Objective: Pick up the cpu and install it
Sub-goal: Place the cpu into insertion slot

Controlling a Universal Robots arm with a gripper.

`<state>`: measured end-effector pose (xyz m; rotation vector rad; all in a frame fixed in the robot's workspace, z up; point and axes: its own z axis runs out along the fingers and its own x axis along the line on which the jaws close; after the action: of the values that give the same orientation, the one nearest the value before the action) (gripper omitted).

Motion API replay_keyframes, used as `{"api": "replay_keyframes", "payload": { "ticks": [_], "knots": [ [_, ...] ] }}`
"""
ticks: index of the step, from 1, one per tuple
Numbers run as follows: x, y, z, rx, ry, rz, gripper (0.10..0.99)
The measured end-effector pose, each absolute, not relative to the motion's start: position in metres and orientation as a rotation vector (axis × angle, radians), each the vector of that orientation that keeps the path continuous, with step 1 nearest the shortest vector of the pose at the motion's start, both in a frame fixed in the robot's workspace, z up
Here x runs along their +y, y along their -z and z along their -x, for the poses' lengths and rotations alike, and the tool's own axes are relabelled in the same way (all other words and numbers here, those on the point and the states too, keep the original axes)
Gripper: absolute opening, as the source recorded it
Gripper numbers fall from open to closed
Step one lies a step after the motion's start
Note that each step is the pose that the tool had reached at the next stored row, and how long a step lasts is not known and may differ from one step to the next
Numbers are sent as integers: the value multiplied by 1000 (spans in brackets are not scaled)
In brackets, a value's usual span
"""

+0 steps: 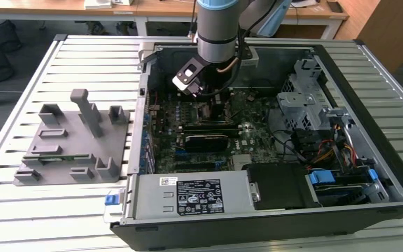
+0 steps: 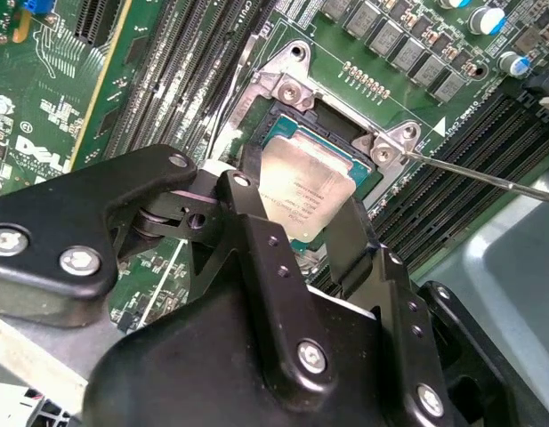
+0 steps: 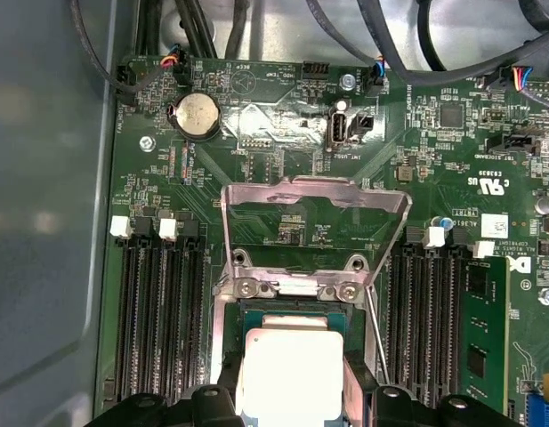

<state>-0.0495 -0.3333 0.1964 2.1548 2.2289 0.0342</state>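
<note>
Most of the carrying looks done, as I judge it. My arm (image 1: 219, 31) reaches down into the open computer case (image 1: 369, 63), which lies on the slatted table (image 1: 19, 210). The grey fixture block (image 1: 69, 142) sits outside the case, at nine o'clock from it in the exterior view and well apart from me.

My claw (image 2: 299, 233) is down at the CPU socket (image 2: 320, 142) on the motherboard (image 1: 187, 113). The cpu (image 2: 302, 182) lies flat between my two black fingers (image 2: 256, 231), its silver top facing up. The fingers press against two opposite edges of it, so I take it that I am closed on the chip and gripping it.

In both wrist views the chip sits squarely inside the socket's outline, with the green rim of the chip showing just beyond its silver top's far edge. I cannot tell whether it has dropped fully onto the contacts or hangs just above them, because my own fingers hide its near edge.

By that reading the pick-up is behind me and the placing is at or near its end. The rest of the install is not done. The metal load plate (image 3: 354, 194) stands swung open, away from the chip and beside the memory slots (image 3: 154, 311). The thin retention lever (image 2: 488, 179) juts out free beside the socket and is not yet latched.
</note>
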Motion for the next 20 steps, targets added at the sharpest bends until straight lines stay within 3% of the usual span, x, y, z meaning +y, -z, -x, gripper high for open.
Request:
{"api": "replay_keyframes", "payload": {
  "ticks": [15,17,18,20],
  "knots": [
    [-333,-194,50,2229,-35,-2155,529],
    [-333,-194,50,2229,-34,-2155,541],
    [-333,-194,50,2229,-34,-2155,604],
    [-333,-194,50,2229,-34,-2155,604]
  ]
}}
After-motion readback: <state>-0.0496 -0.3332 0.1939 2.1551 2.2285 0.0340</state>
